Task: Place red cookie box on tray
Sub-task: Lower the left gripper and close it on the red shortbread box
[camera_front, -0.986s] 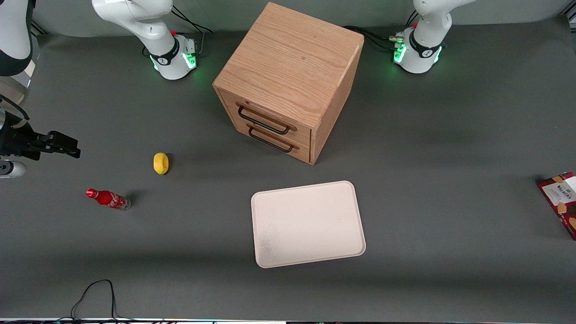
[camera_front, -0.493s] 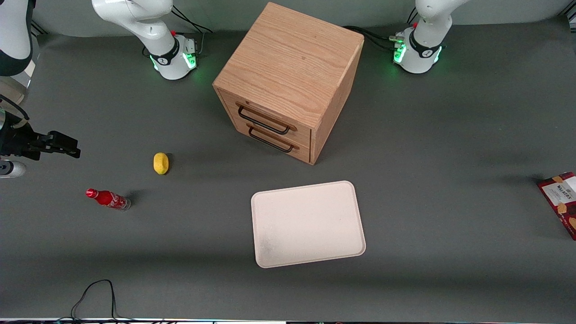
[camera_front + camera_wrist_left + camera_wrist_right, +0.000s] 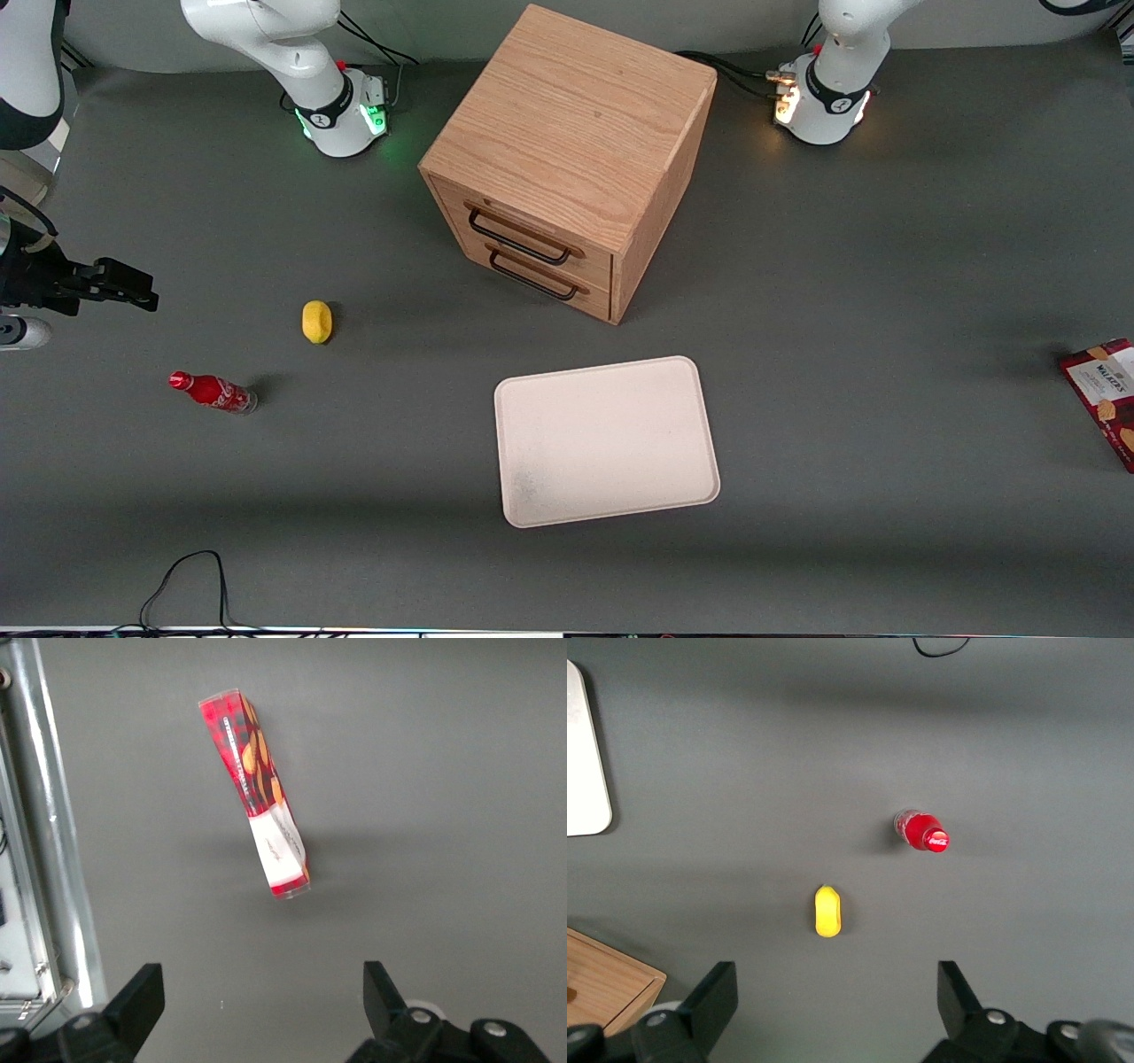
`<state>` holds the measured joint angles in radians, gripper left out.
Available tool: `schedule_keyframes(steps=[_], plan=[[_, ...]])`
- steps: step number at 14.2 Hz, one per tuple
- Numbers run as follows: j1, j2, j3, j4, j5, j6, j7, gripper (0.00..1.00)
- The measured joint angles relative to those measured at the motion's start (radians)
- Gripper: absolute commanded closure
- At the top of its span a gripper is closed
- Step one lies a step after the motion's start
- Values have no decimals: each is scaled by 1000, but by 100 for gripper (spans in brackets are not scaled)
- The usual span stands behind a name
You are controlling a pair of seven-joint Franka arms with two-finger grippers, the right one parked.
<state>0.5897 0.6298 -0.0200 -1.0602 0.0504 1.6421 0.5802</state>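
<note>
The red cookie box (image 3: 1107,399) lies on the grey table at the working arm's end, partly cut off by the edge of the front view. In the left wrist view the red cookie box (image 3: 255,793) shows its white label and pictured cookies. My gripper (image 3: 263,997) hangs above the table a short way from the box, open, with nothing between its fingers (image 3: 142,997). It is outside the front view. The cream-white tray (image 3: 607,440) lies bare mid-table, nearer the front camera than the wooden cabinet and well apart from the box.
A wooden two-drawer cabinet (image 3: 567,159) stands mid-table. A yellow lemon (image 3: 316,321) and a small red soda bottle (image 3: 213,392) lie toward the parked arm's end. A metal rail (image 3: 49,833) runs along the table edge near the box. A black cable (image 3: 190,576) loops at the front edge.
The light on the working arm's base has turned from green to amber. Box, tray and other objects have not moved.
</note>
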Motion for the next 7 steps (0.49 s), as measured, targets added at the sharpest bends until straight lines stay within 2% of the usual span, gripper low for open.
schedule_keyframes(steps=[3, 7], plan=[[37, 71, -2, -104, -47, 239, 6, 0], [35, 143, -12, -173, -65, 421, -41, 0]])
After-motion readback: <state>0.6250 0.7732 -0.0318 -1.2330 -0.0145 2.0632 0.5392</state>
